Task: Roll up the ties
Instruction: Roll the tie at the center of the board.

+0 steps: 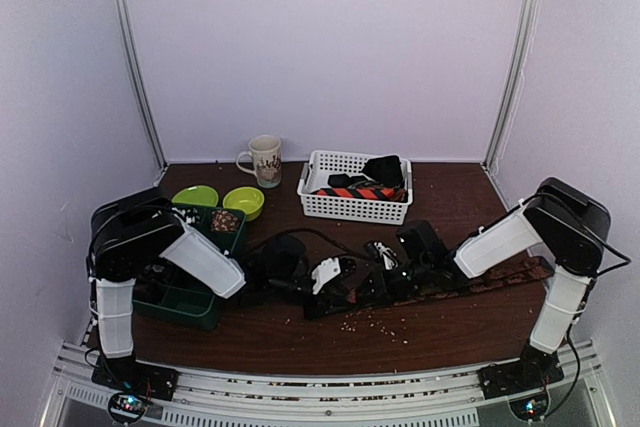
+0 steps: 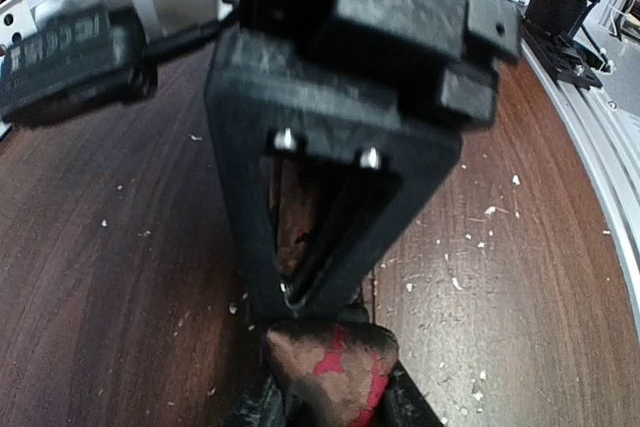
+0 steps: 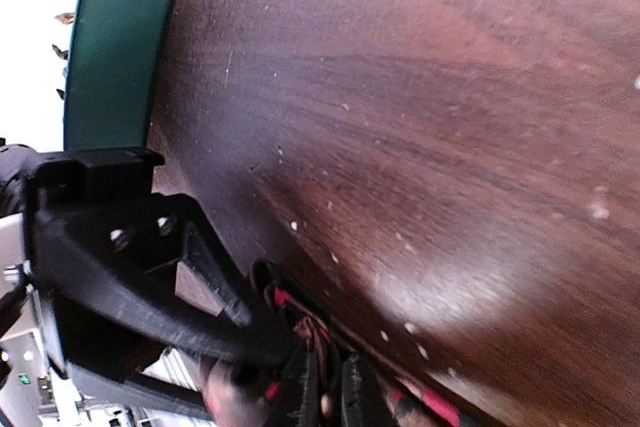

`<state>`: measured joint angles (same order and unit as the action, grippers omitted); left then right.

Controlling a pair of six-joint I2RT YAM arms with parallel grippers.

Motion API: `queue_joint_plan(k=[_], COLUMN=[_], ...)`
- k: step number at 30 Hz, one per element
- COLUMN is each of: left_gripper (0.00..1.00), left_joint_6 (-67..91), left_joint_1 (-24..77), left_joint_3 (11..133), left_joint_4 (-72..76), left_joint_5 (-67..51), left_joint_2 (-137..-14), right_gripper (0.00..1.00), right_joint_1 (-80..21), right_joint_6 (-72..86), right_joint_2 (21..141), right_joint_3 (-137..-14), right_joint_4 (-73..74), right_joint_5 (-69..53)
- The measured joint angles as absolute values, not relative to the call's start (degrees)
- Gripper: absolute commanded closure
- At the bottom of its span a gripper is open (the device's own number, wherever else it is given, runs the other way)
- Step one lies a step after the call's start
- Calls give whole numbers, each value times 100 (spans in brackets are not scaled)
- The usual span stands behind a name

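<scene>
A dark brown tie with red flecks (image 1: 500,277) lies flat across the table from the right toward the middle, where both grippers meet. Its near end is bunched into a small wad (image 2: 330,362), and my left gripper (image 2: 335,399) is shut on that wad from both sides. My right gripper (image 3: 328,392) faces it tip to tip, fingers close together with a fold of the tie (image 3: 425,405) pinched between them. From above, the left gripper (image 1: 350,285) and the right gripper (image 1: 385,265) hide the wad. The right gripper's fingers (image 2: 300,277) press down just behind the wad.
A white basket (image 1: 355,209) at the back holds other ties, one orange-striped (image 1: 362,191). A mug (image 1: 266,160), two green bowls (image 1: 196,195) (image 1: 243,201) and a dark green tray (image 1: 185,302) stand at the left. Pale crumbs (image 1: 360,325) dot the wood near the front.
</scene>
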<state>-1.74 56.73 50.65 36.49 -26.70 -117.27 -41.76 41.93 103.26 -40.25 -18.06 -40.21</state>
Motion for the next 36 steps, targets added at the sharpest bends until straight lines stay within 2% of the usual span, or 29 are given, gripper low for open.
queue_joint_plan(k=[9,20,23,27,28,29,36], left_gripper=[70,70,70,69,68,64,23], left_joint_6=[-318,-355,-355,-355,-355,-355,-346], left_joint_1=[5673,5673,5673,5673,5673,5673,5669], left_joint_3=[5231,5334,5341,5363,5371,5376,5168], left_joint_4=[3385,3208,3194,3164,3148,3138,2980], left_joint_5=[-2635,-2635,-2635,-2633,-2633,-2633,-2477], left_joint_2=[-11780,-11797,-11797,-11802,-11804,-11806,-11646], right_gripper=[66,64,70,92,98,100,100], right_joint_1=[-3964,-4086,-4121,-4171,-4178,-4182,-4182], right_joint_6=[4265,4329,4283,4213,4185,4165,4014], right_joint_2=[9795,9706,9832,9924,9942,9955,9968], right_joint_3=[-3964,-4073,-4099,-4191,-4228,-4261,-4329], right_joint_4=[-1448,-1149,-1046,-985,-963,-934,-790], right_joint_5=[-4021,-4132,-4134,-4158,-4160,-4163,-4156])
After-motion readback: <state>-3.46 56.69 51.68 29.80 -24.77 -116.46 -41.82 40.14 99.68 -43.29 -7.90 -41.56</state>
